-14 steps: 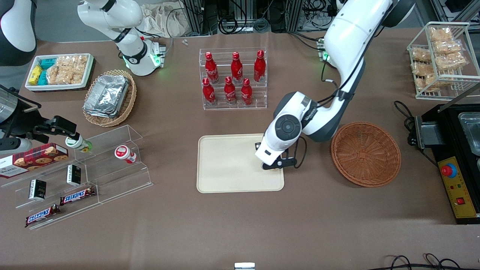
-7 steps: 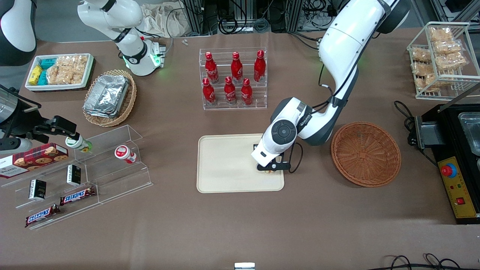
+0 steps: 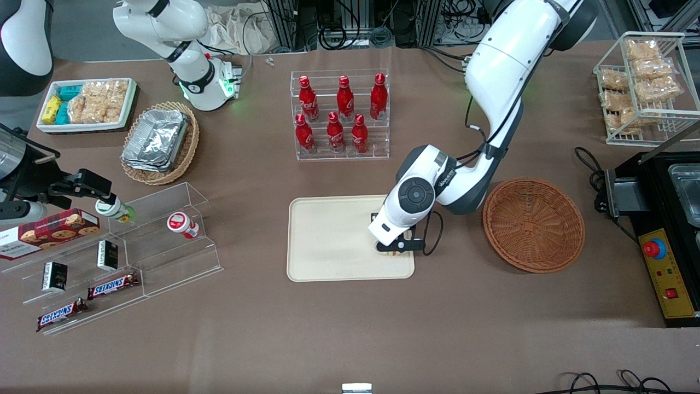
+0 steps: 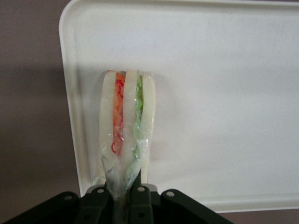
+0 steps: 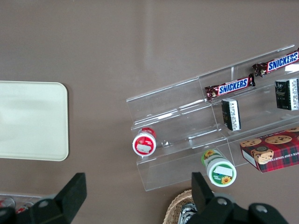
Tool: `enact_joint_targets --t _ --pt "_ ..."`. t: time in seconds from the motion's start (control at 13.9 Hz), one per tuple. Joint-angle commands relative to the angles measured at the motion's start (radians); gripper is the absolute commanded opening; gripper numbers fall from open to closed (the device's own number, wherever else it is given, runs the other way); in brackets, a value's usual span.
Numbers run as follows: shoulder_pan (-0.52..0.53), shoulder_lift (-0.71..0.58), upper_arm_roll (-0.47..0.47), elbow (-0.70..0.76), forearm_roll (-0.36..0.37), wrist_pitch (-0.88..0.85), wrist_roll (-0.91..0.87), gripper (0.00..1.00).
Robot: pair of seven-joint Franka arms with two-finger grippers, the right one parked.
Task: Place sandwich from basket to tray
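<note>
Your claw [image 4: 122,198] is pinched tight on the sandwich [image 4: 125,126], gripping it at one end. The sandwich sits just over the tray [image 3: 328,241], near the edge closest to the basket [image 3: 533,224].

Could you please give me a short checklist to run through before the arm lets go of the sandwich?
1. Sandwich held by the end effector: ok, its wrapped tip is pinched between the closed fingers.
2. Sandwich over the tray: ok, the wrist view shows tray under it, near the rim.
3. Sandwich resting on the tray floor: cannot tell; the arm hides it in the front view.
4. Landing spot free: ok, nothing else lies on the tray near it.
5. Basket emptied: ok, no sandwich left in it.
6. Margin to the tray edge: not ok; the sandwich sits close to the rim at the basket's end, so it may lean on it.
</note>
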Motion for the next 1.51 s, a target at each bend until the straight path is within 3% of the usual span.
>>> enact_joint_targets --t 0.0,0.07,0.29,0.65,1.22,1.44 --pt "-0.003 0.023 0.002 0.024 -0.004 0.020 -0.006 0.42" --pt "-0.003 0.022 0.002 0.022 -0.002 0.020 -0.006 0.99" --pt "0.000 0.006 0.002 0.024 -0.001 0.010 -0.003 1.00" --pt "0.009 -0.159 0.023 0.017 0.015 -0.081 -0.099 1.00" --pt "0.025 -0.521 0.283 0.016 0.015 -0.446 -0.069 1.00" --pt "0.025 -0.569 0.400 0.016 -0.002 -0.506 0.182 1.00"
